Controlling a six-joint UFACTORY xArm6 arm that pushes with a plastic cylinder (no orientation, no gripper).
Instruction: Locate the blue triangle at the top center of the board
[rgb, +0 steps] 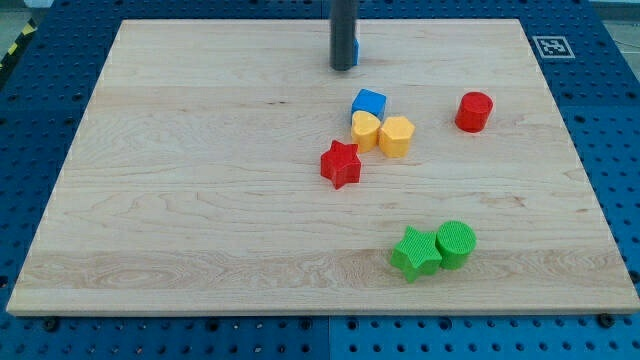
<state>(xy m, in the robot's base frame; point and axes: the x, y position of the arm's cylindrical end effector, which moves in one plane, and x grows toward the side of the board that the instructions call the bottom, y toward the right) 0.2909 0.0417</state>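
Observation:
My rod comes down from the view's top centre, and my tip (342, 67) rests on the board near its top edge. A sliver of a blue block (355, 50), the blue triangle, shows just right of the rod and is mostly hidden behind it; my tip is touching or right beside it. A blue cube (369, 102) lies lower, below and right of my tip.
A yellow heart (365, 129) and a yellow hexagon (397, 135) sit under the blue cube. A red star (340, 164) is to their lower left. A red cylinder (474, 111) is at the right. A green star (415, 253) and a green cylinder (456, 243) touch near the bottom.

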